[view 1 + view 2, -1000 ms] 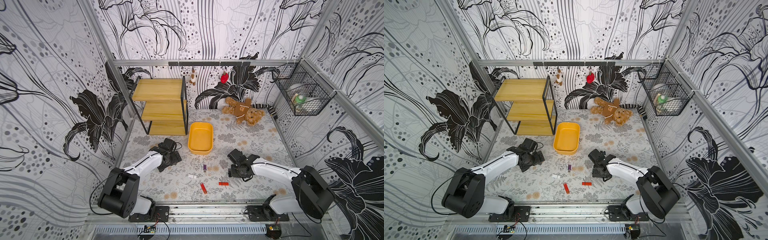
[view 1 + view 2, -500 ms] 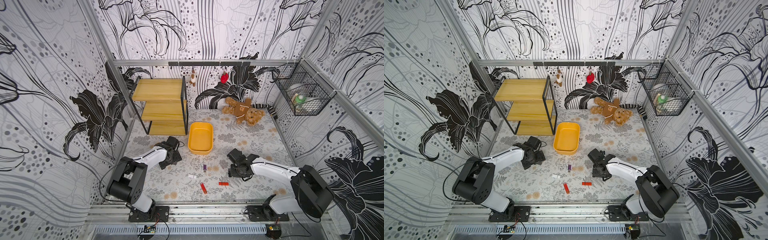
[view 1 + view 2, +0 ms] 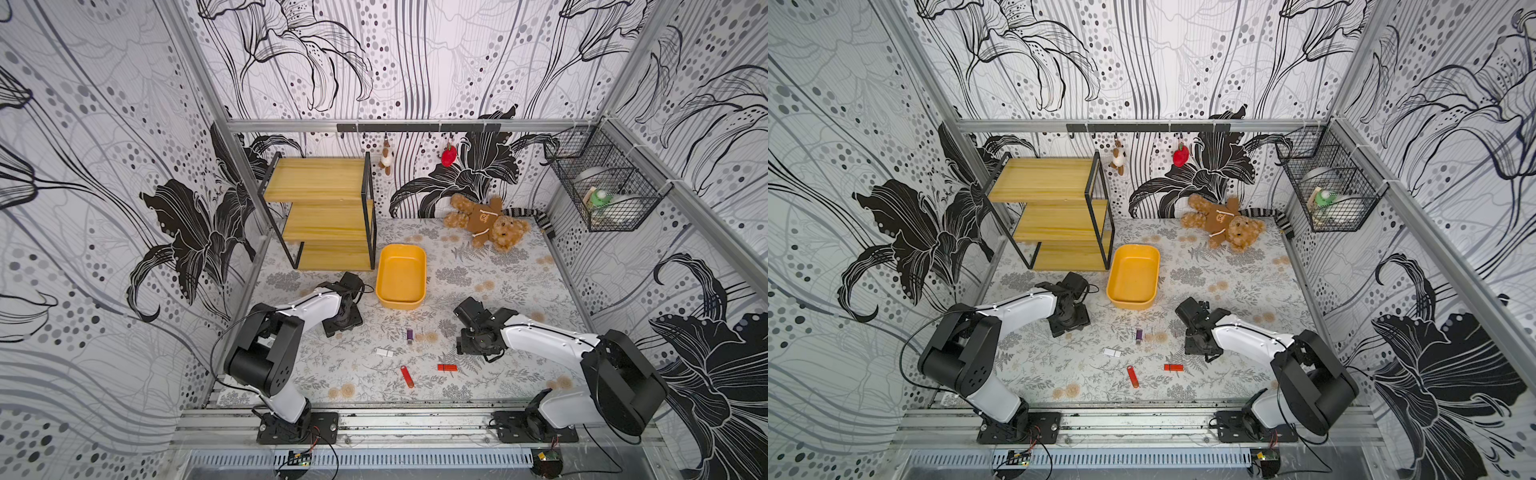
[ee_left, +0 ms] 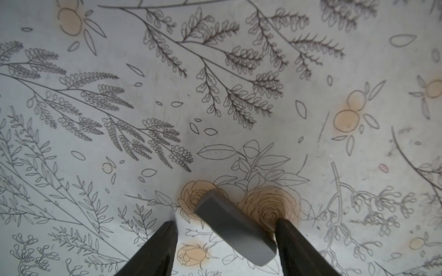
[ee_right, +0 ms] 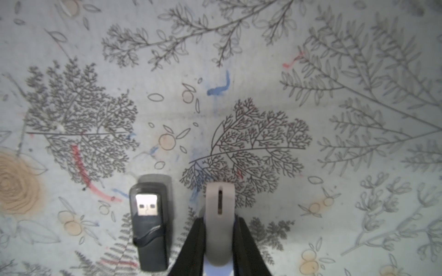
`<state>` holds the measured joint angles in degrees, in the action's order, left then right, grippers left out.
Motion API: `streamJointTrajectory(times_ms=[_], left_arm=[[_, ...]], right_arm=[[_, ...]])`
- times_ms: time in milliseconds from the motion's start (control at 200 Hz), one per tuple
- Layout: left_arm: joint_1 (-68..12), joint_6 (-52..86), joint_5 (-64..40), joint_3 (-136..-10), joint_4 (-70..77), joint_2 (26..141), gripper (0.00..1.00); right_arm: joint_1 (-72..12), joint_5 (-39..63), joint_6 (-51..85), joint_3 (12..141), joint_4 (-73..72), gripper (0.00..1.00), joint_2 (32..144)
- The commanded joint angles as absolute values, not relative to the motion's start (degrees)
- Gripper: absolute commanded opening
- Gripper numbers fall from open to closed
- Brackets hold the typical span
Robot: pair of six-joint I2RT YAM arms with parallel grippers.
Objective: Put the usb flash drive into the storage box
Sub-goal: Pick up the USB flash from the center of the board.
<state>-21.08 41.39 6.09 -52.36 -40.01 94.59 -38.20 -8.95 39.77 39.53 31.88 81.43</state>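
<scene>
Now the left gripper (image 4: 224, 222), at 8 o'clock of the storage box (image 3: 401, 274), is narrowing its jaws from wide open, still released around a grey flash drive (image 4: 235, 229) lying on the bench (image 3: 498, 282), touching one finger only. At 4 o'clock, the right gripper (image 5: 220, 219) is staying clenched on a pale flash drive (image 5: 226, 198), unmoved.

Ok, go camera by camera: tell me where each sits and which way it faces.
Top views: high above the front rail, looking down at the whole floral mat; left arm, right arm and storage box show.
Left wrist: on the left arm, facing down at the mat; left gripper straddles a grey flash drive.
Right wrist: likewise, right arm; right gripper pinches a pale grey flash drive, black flash drive beside.
Shared: both top views match; all show that mat.
</scene>
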Motion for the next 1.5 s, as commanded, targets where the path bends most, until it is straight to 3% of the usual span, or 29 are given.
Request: streamJointTrajectory(times_ms=[0, 440, 976, 1211, 1286, 1497], left_arm=[[-21.62, 40.35, 8.51, -53.76, -41.7, 95.72, 0.69], [-21.76, 40.03, 7.91, -53.9, -41.58, 96.67, 0.45], [-21.76, 39.65, 7.13, -52.65, -40.19, 96.78, 0.23], [-21.72, 39.43, 6.6, -51.68, -39.07, 96.76, 0.11], [-21.78, 39.19, 6.4, -51.26, -38.68, 96.88, 0.0], [-21.73, 38.68, 5.01, -50.73, -37.18, 97.04, 0.0]], right_arm=[[-38.67, -6.77, 39.1, 37.56, 30.67, 0.0, 84.12], [-38.66, -6.94, 38.85, 37.45, 31.37, 0.0, 83.67], [-38.67, -7.85, 37.04, 41.73, 33.08, 0.0, 83.73], [-38.67, -11.38, 35.06, 51.85, 38.25, 0.0, 84.9], [-38.67, -10.66, 34.17, 55.99, 38.71, 0.0, 86.62], [-38.67, -10.64, 30.39, 72.3, 41.77, 0.0, 93.76]])
